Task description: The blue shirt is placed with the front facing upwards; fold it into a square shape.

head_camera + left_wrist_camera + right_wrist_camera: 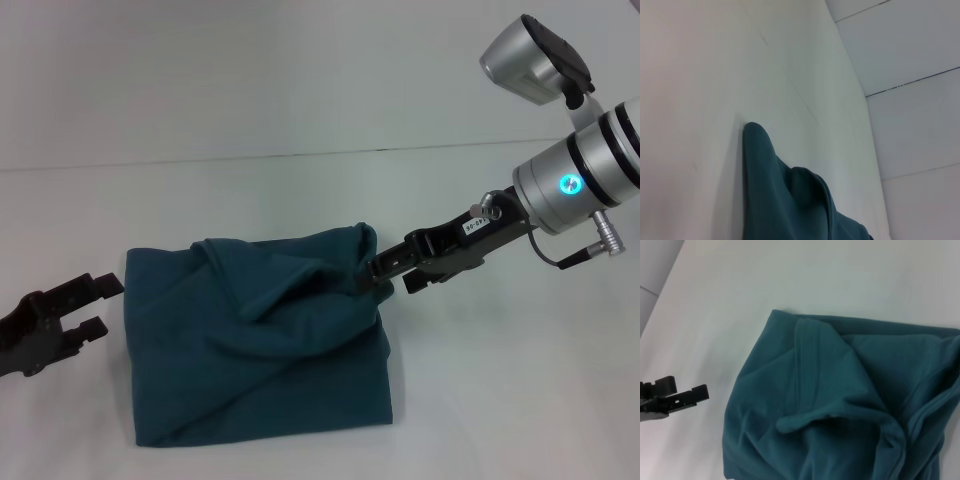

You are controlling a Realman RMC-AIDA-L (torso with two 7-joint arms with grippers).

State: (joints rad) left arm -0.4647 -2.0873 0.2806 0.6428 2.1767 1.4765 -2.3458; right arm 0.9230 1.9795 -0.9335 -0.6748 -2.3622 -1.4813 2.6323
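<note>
Blue shirt (pixel 260 345) lies folded and bunched on the white table (pixel 300 100). The right gripper (pixel 372 270) is open at its far right corner. The left gripper (pixel 100 305) waits spread apart, just beside its left edge.

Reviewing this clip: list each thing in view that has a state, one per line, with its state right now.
blue shirt: folded into a rough square on the table, top layer rumpled, far right corner lifted.
right gripper: open at the shirt's far right corner.
left gripper: open, empty, just off the shirt's left edge, not touching it.
table: white, the shirt lies on it.
</note>
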